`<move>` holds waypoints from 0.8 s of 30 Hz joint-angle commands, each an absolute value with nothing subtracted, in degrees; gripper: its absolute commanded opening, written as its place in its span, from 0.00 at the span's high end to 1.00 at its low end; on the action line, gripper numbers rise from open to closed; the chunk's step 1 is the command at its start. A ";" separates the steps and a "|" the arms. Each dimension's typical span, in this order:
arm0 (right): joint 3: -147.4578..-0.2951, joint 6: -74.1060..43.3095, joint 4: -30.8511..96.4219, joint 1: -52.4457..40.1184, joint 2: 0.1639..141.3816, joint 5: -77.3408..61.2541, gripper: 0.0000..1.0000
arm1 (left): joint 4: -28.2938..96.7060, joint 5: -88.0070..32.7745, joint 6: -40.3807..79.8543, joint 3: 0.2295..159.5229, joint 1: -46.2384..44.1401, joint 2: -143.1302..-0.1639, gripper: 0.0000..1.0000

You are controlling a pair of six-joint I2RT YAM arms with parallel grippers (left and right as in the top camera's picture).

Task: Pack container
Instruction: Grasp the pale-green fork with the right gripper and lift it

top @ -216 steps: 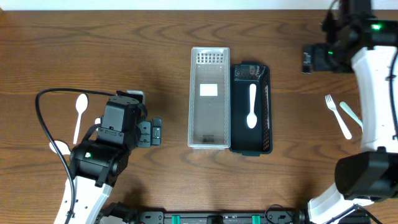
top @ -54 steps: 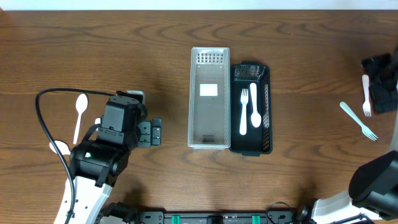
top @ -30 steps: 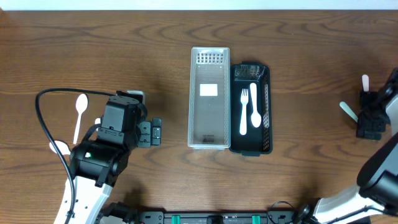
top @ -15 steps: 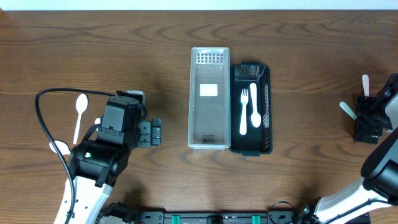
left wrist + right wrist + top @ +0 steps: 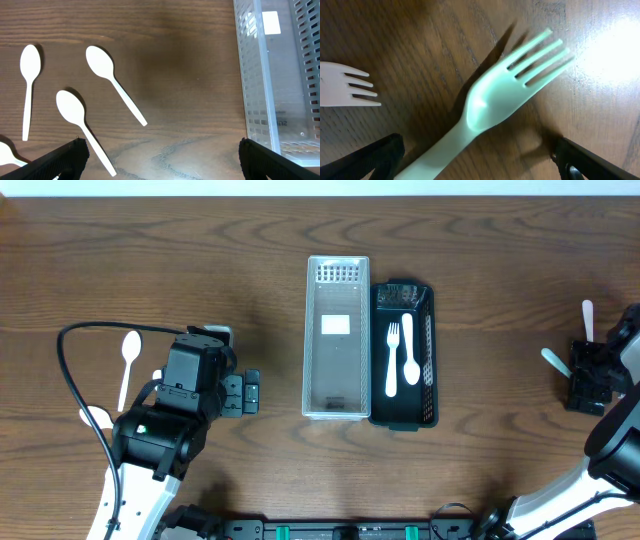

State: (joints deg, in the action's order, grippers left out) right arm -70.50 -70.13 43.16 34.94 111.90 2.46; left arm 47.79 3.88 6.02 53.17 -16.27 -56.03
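Observation:
A clear plastic container [image 5: 336, 338] and a black basket [image 5: 428, 370] stand side by side at mid-table. A white fork [image 5: 392, 360] and a white spoon [image 5: 407, 350] lie in the basket. My right gripper [image 5: 586, 376] is at the far right edge, low over a mint-green fork [image 5: 510, 95]. Its fingers [image 5: 477, 162] are open on either side of the fork's handle, and the fork lies flat on the wood. My left gripper [image 5: 245, 392] is open and empty [image 5: 160, 162] above bare wood left of the clear container [image 5: 260, 75].
A white fork [image 5: 345, 90] lies beside the green one; its handle shows in the overhead view [image 5: 587, 313]. Four white spoons [image 5: 112, 82] [image 5: 82, 127] [image 5: 28, 82] lie under my left wrist. One of them shows whole in the overhead view [image 5: 128, 360].
A white fork has joined the spoon in the black basket. My right arm then swung to the far right edge and settled low over the mint-green fork. The left arm has not moved.

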 commanded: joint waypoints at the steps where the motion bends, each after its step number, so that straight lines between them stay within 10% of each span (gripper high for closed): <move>1: -69.93 -71.07 43.24 35.99 114.78 2.31 0.01 | 47.94 4.75 6.33 54.35 -16.03 -55.72 0.02; 8: -69.93 -66.94 45.87 35.99 114.78 2.07 0.08 | 47.97 4.75 6.33 54.35 -16.03 -55.72 0.02; 24: -69.93 -65.08 46.87 35.99 114.78 2.07 0.56 | 47.97 4.51 6.33 54.35 -16.03 -55.72 0.02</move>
State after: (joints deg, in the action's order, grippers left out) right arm -70.74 -65.23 46.68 35.33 112.36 2.07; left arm 47.79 3.88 6.00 53.17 -16.27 -56.03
